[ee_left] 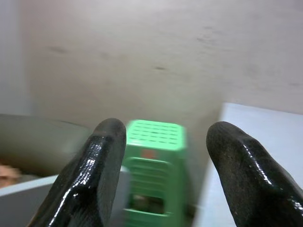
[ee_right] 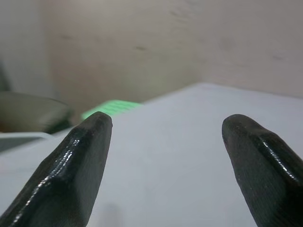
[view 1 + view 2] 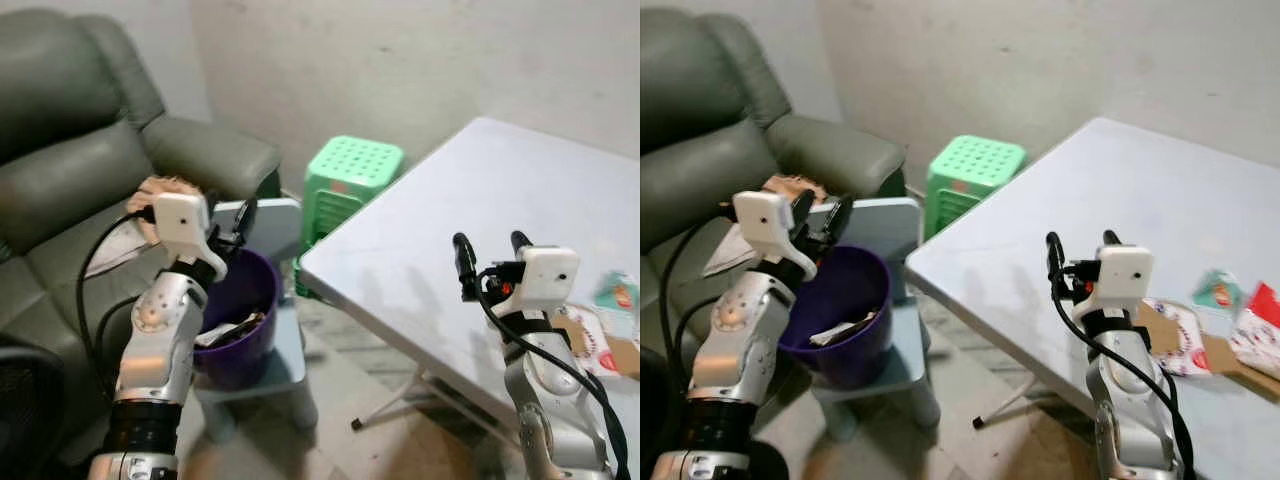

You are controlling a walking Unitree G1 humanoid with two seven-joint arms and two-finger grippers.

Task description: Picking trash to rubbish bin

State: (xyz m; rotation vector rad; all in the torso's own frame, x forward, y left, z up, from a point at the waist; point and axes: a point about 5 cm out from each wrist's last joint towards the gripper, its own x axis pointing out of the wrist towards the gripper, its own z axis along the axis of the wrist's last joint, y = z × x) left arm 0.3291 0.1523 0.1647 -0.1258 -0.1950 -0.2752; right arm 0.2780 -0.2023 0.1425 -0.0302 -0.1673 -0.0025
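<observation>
The left gripper (image 3: 228, 222) hovers above the purple bin (image 3: 243, 318), fingers apart and empty. The right gripper (image 3: 491, 252) hangs over the surface (image 3: 480, 200), fingers apart, near wrappers (image 3: 1200, 345).

You've got one purple bin (image 3: 243, 318) with scraps inside, sitting on one pale blue stool (image 3: 285, 360). One green stool (image 3: 347, 180) stands by the wall. One white table (image 3: 470, 240), one dark armchair (image 3: 90, 170). Wrappers on the table: I count three (image 3: 1185, 345) (image 3: 1217, 288) (image 3: 1258, 340). Two grippers, left (image 3: 230, 222) and right (image 3: 492, 256), both spread apart.
</observation>
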